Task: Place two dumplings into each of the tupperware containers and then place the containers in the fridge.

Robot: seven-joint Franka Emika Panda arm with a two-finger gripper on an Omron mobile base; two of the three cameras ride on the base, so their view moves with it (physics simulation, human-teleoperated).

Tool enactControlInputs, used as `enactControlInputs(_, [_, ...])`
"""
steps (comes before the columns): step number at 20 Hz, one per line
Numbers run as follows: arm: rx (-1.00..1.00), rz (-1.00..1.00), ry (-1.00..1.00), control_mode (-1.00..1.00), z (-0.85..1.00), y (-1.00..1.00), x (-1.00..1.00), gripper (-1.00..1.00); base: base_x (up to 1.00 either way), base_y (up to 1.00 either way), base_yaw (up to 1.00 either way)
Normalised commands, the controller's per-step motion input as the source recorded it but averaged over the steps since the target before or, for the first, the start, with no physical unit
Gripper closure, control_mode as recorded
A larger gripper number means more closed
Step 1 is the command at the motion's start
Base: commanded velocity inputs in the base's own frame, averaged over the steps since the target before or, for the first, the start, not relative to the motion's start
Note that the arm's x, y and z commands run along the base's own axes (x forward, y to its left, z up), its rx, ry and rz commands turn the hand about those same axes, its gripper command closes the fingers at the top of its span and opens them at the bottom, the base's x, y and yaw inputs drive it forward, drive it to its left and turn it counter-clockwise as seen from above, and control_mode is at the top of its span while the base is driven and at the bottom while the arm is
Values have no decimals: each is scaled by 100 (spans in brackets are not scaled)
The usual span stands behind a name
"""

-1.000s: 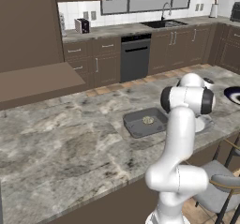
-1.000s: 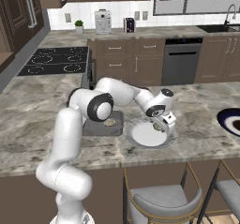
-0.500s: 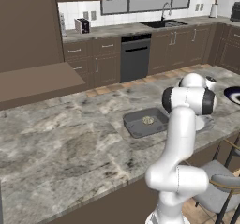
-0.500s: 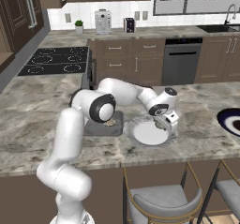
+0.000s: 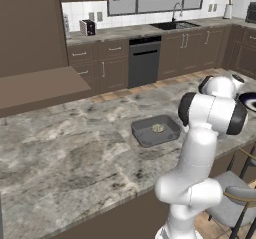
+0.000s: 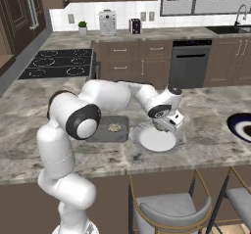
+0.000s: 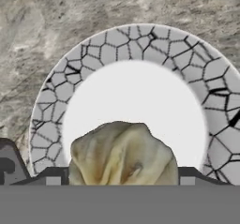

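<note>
My gripper [image 7: 120,181] hangs just above the round pale grey plate [image 7: 117,40] and is shut on a tan crinkled dumpling [image 7: 123,153], which fills the gap between the two fingertips. From the right base view the gripper [image 6: 167,125] sits over the plate [image 6: 142,142] on the marble counter. Left of the plate lies the dark grey tupperware container [image 6: 104,130] with one dumpling [image 6: 114,128] in it. The same container [image 5: 145,133] and its dumpling [image 5: 158,128] appear in the left base view, left of my arm. The fridge is in view at the top left of the right base view.
A round dark-rimmed plate [image 6: 242,125] lies at the counter's right end. Bar stools [image 6: 169,213] stand along the near edge of the counter. A cooktop [image 6: 54,64] is set in the far counter to the left.
The jaws have closed in on the dumpling over the pale plate. The hand has shifted only slightly above the plate; the container has not moved.
</note>
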Motion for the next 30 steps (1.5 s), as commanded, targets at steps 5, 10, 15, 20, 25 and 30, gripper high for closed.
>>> enactControlInputs(5, [-22, 26, -11, -100, 35, 100, -85, 100, 0, 0, 0])
enactControlInputs(10, [-25, 34, -2, -100, 41, 100, -41, 100, 0, 0, 0])
enactControlInputs(15, [-20, 39, 0, -100, 61, 100, -2, 100, 0, 0, 0])
enactControlInputs(20, [-2, 28, 0, -100, 66, 81, 3, 100, 0, 0, 0])
enactControlInputs(25, [0, 20, 18, -100, 24, 65, 33, 100, 0, 0, 0])
enactControlInputs(30, [-2, 3, 25, -100, -29, 48, 45, 100, 0, 0, 0])
